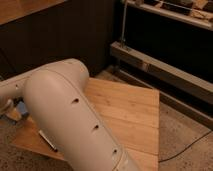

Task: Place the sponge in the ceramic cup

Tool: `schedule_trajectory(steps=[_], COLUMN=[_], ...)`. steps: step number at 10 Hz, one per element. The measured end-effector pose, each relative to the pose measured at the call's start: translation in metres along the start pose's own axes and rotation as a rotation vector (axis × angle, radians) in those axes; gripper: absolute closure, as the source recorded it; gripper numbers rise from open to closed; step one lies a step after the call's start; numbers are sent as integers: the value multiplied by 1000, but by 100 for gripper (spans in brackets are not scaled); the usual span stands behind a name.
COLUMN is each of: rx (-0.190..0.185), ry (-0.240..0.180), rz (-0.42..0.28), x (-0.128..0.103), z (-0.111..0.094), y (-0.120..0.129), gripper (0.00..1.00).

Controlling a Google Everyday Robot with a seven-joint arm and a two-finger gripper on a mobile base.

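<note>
My big white arm (75, 115) sweeps from the bottom centre across the wooden board (130, 110) to the left edge of the camera view. The gripper (7, 107) is at that far left end, raised over the board's left corner and mostly cut off. Right beside it shows a small blue and tan patch, which looks like the sponge (20, 108); whether the gripper holds it I cannot tell. The ceramic cup is hidden, probably behind the arm.
A pale flat edge (46, 139) pokes out from under the arm at the board's front left. A metal rack (165, 70) with a low rail runs along the back right. A dark wall stands behind the board. A cable (190, 145) lies on the speckled floor at right.
</note>
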Motion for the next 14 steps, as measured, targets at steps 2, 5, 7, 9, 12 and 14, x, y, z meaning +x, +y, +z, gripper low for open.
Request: schedule_trajectory(steps=[2, 5, 7, 9, 12, 14], rx=[-8, -7, -12, -22, -41, -61], ry=[-2, 18, 38, 57, 65, 72], rz=[61, 121, 142, 164, 190, 185], x=[28, 68, 89, 114, 137, 145], z=[0, -7, -13, -17, -18, -16], y=[-7, -15, -11, 1, 17, 32], gripper=[100, 100, 100, 100, 100, 100])
